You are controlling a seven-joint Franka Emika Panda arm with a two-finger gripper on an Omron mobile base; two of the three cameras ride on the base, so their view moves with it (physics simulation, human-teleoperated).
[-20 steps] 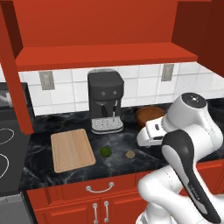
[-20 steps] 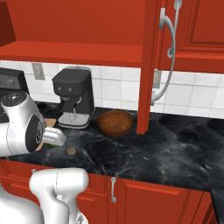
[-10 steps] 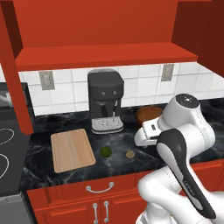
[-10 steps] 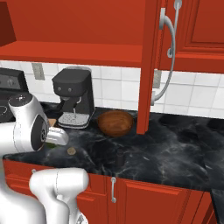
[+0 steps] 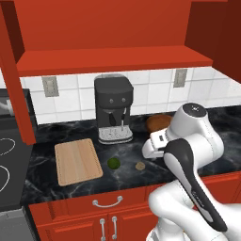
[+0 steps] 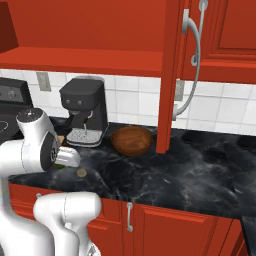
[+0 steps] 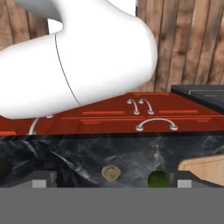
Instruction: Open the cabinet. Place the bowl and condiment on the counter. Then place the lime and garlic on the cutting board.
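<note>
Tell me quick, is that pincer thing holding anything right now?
Pincer: open and empty, well above the counter, with the garlic and lime lying on the counter below.

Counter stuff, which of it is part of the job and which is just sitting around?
Job: cutting board, lime, garlic, bowl, condiment, counter, open cabinet.

Sitting around: coffee machine, stove, wall outlets.

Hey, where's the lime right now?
The lime sits on the counter, between the cutting board and the garlic, in front of the coffee machine.
</note>
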